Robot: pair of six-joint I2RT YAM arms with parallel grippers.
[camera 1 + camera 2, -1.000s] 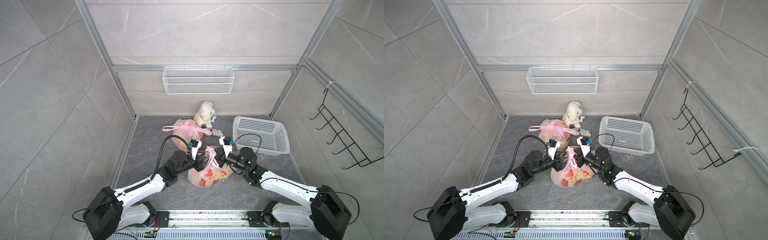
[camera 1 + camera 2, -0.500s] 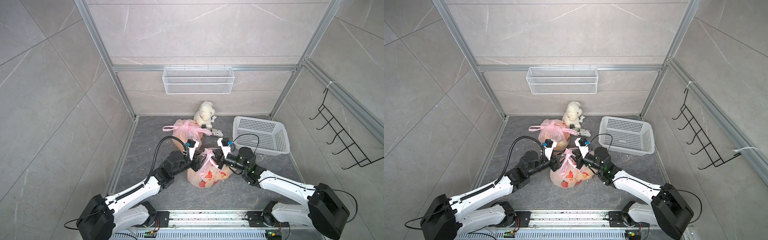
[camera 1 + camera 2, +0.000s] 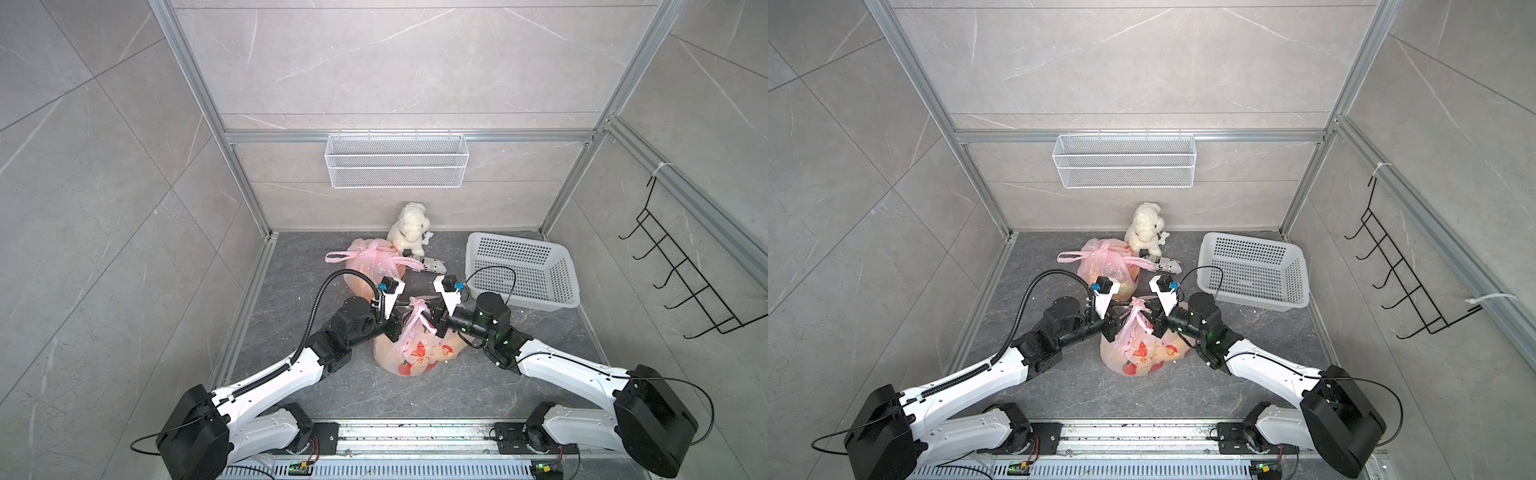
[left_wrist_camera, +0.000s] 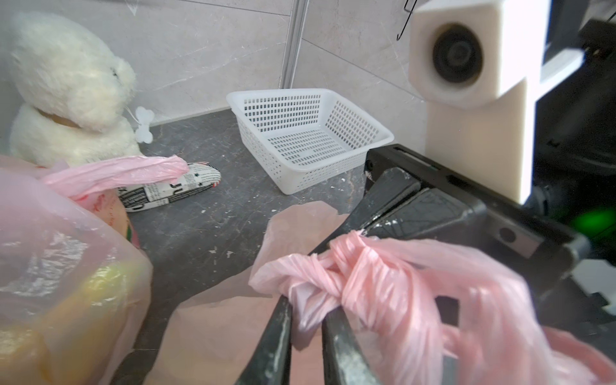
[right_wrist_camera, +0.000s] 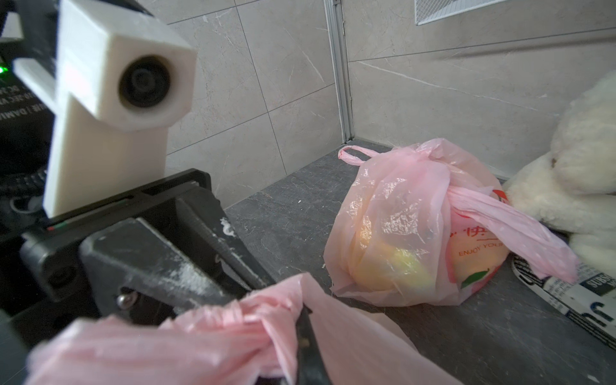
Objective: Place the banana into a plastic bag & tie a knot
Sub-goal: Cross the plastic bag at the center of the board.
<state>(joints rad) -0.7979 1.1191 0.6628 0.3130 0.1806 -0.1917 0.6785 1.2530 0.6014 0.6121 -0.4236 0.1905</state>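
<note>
Plastic bag point(image 3: 409, 353), pink and see-through with red fruit prints, sits on the grey counter point(image 3: 457, 386) left of the white basket point(image 3: 532, 257) and nearer the arms' bases than the basket, in both top views; what lies inside shows only as pale orange and yellow lumps, so the banana cannot be made out; the bag's two handles are twisted together into a knot point(image 4: 333, 270) above its body; the left claw point(image 4: 305, 310) is clamped on a handle end right beside the knot, pink plastic squeezed between its fingers; the right claw point(image 4: 360, 231) is pressed together on the knot's other side, also gripping pink plastic; the two claws face each other across the knot, close together; a second knotted pink bag point(image 3: 374, 266) stands farther left of the basket, with yellow shapes inside; a white plush toy point(image 3: 409, 226) sits by the back wall left of the basket; a newsprint-patterned roll point(image 3: 432, 264) lies between the toy and the basket.
</note>
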